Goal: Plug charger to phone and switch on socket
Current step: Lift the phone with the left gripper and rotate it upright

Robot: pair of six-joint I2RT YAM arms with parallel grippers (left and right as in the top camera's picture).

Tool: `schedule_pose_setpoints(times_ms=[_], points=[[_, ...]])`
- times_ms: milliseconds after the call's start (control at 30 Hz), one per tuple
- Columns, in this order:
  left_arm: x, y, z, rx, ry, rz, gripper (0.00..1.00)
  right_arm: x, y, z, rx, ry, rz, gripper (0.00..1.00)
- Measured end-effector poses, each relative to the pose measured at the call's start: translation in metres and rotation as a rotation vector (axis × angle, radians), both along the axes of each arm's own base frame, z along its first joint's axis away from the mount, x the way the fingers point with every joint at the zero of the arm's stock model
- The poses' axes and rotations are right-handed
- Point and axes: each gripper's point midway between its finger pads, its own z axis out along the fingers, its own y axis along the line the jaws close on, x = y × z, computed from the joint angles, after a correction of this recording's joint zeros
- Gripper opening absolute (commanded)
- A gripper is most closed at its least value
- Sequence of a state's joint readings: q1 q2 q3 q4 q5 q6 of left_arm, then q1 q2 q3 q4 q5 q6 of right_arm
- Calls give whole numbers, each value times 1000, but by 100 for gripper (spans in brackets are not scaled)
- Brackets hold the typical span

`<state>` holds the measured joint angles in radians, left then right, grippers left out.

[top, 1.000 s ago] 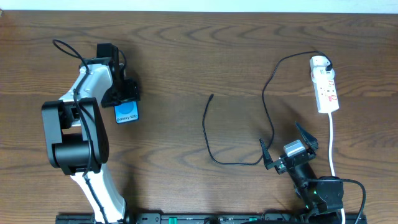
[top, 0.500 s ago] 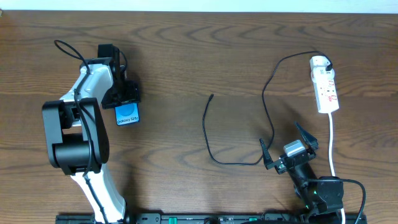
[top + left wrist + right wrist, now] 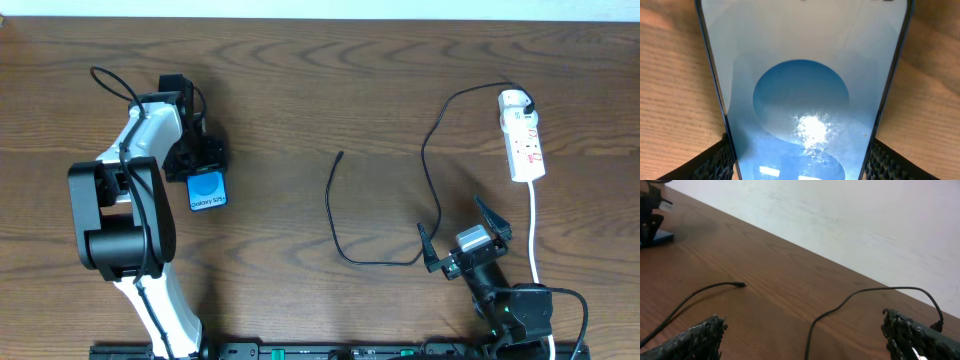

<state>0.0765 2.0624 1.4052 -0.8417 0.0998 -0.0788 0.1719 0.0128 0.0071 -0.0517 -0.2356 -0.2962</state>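
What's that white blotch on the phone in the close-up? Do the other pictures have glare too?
Left wrist view: a light reflecting off the phone, washing out part of its blue circle. Overhead view: even light, no glare. Right wrist view: none; the pale wall is bright.

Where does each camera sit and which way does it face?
Overhead: above the table, straight down; left gripper, right gripper, phone, charger, socket.
Left wrist: looks along its fingers at the gripped phone's screen.
Right wrist: low, facing across the table to the wall; open fingers flank the charger.
Shared: overhead and right wrist both show the charger's tip.
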Motion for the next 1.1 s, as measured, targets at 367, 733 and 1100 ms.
schedule_pose_setpoints(times_ms=[367, 733, 1100], points=[[-4, -2, 0, -10, 15, 15, 70, 0, 0, 0, 0, 0, 0, 99], [-6, -10, 2, -57, 24, 58, 69, 0, 0, 0, 0, 0, 0, 99], [-9, -21, 5, -117, 39, 107, 69, 0, 0, 0, 0, 0, 0, 99]])
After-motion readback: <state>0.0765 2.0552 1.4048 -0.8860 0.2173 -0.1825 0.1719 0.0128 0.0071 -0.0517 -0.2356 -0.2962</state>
